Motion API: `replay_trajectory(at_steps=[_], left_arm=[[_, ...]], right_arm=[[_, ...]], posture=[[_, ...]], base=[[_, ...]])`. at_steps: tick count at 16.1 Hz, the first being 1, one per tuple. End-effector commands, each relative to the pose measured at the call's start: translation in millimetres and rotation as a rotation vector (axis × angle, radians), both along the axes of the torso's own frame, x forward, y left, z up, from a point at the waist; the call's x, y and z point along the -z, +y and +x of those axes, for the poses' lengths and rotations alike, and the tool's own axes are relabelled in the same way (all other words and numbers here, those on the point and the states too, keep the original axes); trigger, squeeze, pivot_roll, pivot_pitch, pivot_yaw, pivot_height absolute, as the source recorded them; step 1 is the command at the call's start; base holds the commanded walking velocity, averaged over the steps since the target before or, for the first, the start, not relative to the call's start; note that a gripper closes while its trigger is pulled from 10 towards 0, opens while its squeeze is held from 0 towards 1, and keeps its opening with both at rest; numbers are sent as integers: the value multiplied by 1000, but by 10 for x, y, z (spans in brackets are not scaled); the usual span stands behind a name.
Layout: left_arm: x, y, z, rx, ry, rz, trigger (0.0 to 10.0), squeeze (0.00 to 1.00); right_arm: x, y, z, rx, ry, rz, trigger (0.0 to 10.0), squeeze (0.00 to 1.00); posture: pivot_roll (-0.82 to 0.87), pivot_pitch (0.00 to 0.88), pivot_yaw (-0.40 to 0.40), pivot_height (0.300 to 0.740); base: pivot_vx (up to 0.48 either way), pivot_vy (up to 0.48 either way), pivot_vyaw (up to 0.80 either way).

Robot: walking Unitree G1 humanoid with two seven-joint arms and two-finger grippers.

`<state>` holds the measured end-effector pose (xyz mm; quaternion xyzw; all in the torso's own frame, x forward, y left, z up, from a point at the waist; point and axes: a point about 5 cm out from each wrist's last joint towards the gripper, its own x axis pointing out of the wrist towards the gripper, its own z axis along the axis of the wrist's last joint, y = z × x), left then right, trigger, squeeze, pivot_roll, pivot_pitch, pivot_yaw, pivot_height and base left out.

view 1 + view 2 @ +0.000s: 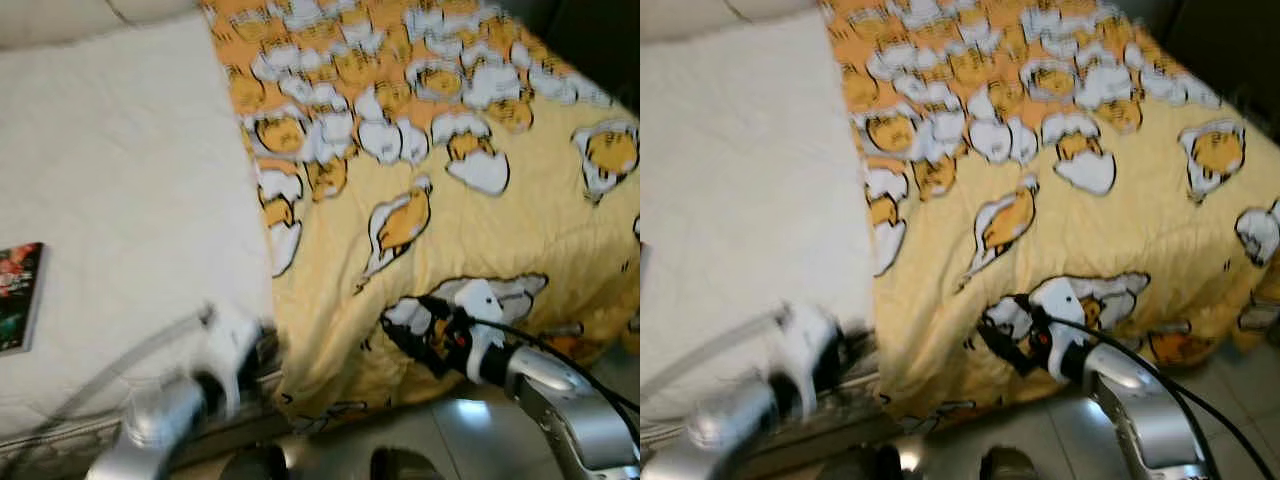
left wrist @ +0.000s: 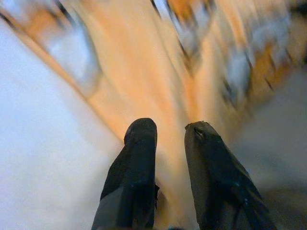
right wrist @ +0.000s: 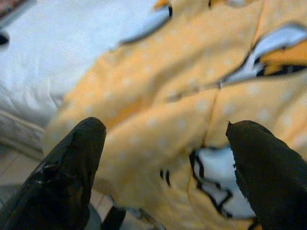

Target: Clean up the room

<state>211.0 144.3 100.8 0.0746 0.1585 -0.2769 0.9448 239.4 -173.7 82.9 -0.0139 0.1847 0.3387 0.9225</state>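
A yellow blanket printed with white and orange egg characters covers the right side of a bed and hangs over its near edge. My right gripper is at that hanging edge, low down, close to the cloth. In the right wrist view its fingers stand wide apart, open, with the blanket right in front and nothing held. My left gripper is blurred, low at the bed's near edge where the white mattress meets the blanket; its fingers are a little apart and hold nothing.
A dark-covered book lies on the white mattress at the far left. Pale floor tiles run along the foot of the bed. Dark space lies beyond the bed's far right corner.
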Motion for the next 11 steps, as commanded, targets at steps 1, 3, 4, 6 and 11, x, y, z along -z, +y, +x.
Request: replay_trajectory(at_steps=[1,3,4,6,11], left_arm=[[-101,46,106,-68,-70,-3,10000,0],[-254,81,356,-230,-195,-30,10000,0],[-270,89,401,-285,-238,-8,10000,0],[-249,90,409,-342,-252,2,10000,0],[-209,139,301,-414,-263,-13,10000,0]], right_arm=[[-10,-17,34,65,-20,27,10000,0],[38,74,53,133,-51,37,10000,0],[38,82,81,211,-70,55,10000,0],[-27,93,114,335,-114,106,10000,0],[-38,165,66,400,-167,87,10000,0]], posture=[[-96,25,34,740],[-92,5,28,740],[-90,2,28,740],[-94,10,31,740],[-81,21,31,740]], base=[[0,0,0],[0,0,0],[0,0,-519],[0,0,-756],[0,0,-753]])
